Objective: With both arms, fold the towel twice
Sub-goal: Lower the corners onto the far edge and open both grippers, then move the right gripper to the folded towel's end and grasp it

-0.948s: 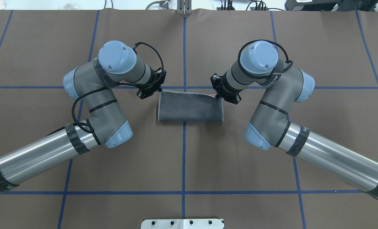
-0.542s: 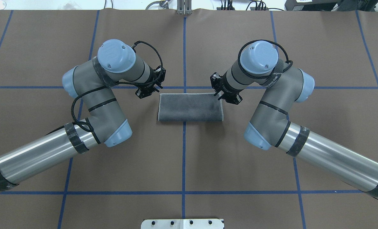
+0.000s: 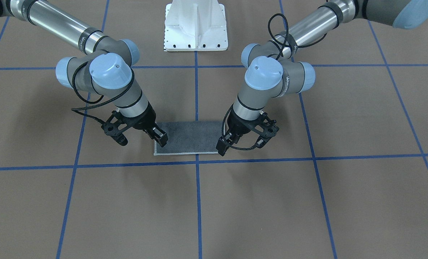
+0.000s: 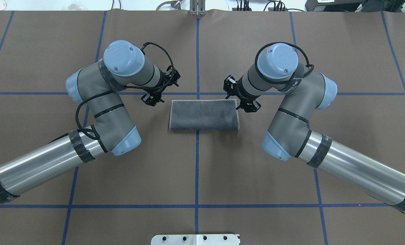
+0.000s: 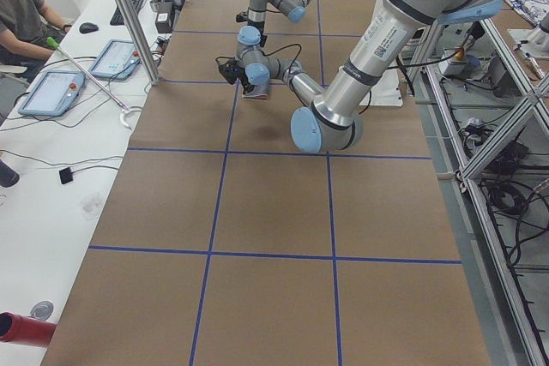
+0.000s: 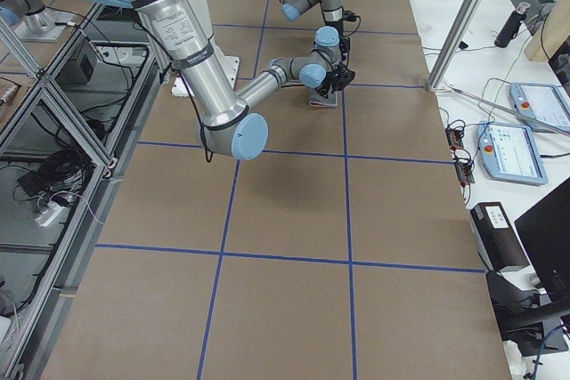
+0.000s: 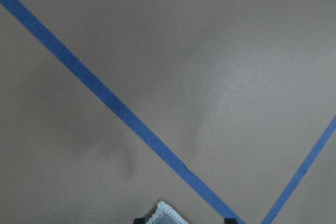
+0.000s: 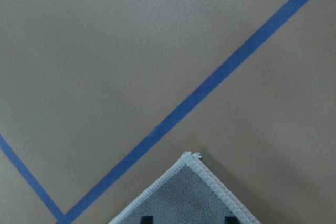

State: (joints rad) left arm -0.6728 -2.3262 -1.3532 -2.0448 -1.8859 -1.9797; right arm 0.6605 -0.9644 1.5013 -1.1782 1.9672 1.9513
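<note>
The towel (image 4: 204, 114) lies flat at the table's middle, folded once into a rectangle, dark grey face up with a pale hem; it also shows in the front view (image 3: 188, 138). My left gripper (image 4: 161, 89) is open and empty, hovering just off the towel's far left corner; in the front view (image 3: 240, 144) it is on the right. My right gripper (image 4: 239, 96) is open and empty over the far right corner, on the left in the front view (image 3: 142, 139). Each wrist view shows one towel corner (image 7: 167, 214) (image 8: 191, 192) below the spread fingertips.
Blue tape lines (image 4: 197, 170) mark a grid on the brown table cover. The white pedestal base (image 3: 196, 27) stands at the robot's edge of the table. An operator (image 5: 21, 15) and tablets (image 6: 517, 149) sit on side benches beyond the far edge.
The towel's far edge, slightly lifted with pink showing at the right corner, now lies flat. Both grippers have opened at the far corners.
</note>
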